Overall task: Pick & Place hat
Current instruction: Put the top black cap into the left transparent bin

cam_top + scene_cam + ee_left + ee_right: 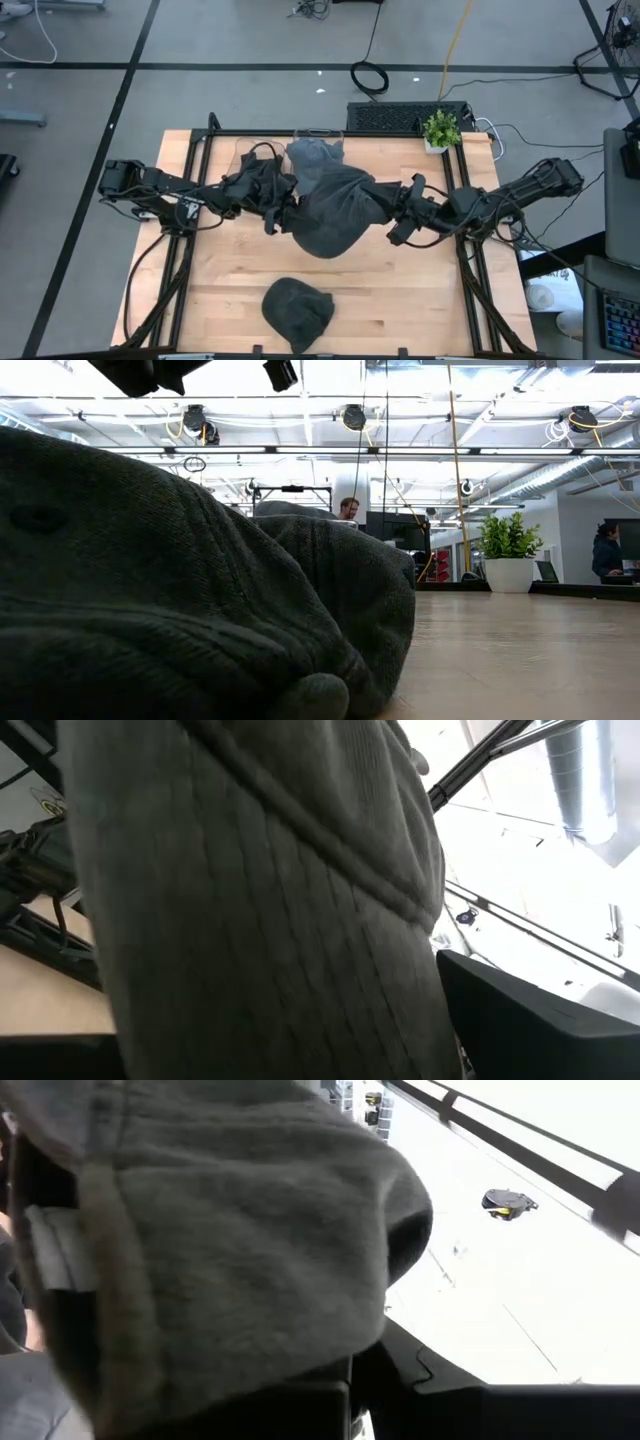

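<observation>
A dark grey cloth hat (335, 212) hangs stretched between my two grippers above the middle of the table. My left gripper (287, 208) meets it at its left end and my right gripper (392, 208) at its right end; the cloth covers both sets of fingertips. The hat fills the left wrist view (260, 900) and most of the right wrist view (220, 1230). A second dark grey hat (297, 312) lies flat on the table near its front edge and looms large in the low view (150, 580). My left gripper has the hat's left end (300, 970) filling the wide gap between its two fingers (540, 1020). The fingers come about level from the table's left. The cloth hides which part they have. The hat is lifted clear of the table. My right gripper is shut on the hat's right end (330, 1330), coming about level from the table's right. The cloth drapes over the fingers and hides the place of contact. The hat hangs clear of the table and bulges down between the two grippers.
A lighter grey cloth (315, 157) sits on a clear stand at the table's far edge, just behind the held hat. A small potted plant (441, 130) stands at the far right corner. Bare wood (430, 290) lies right of the second hat.
</observation>
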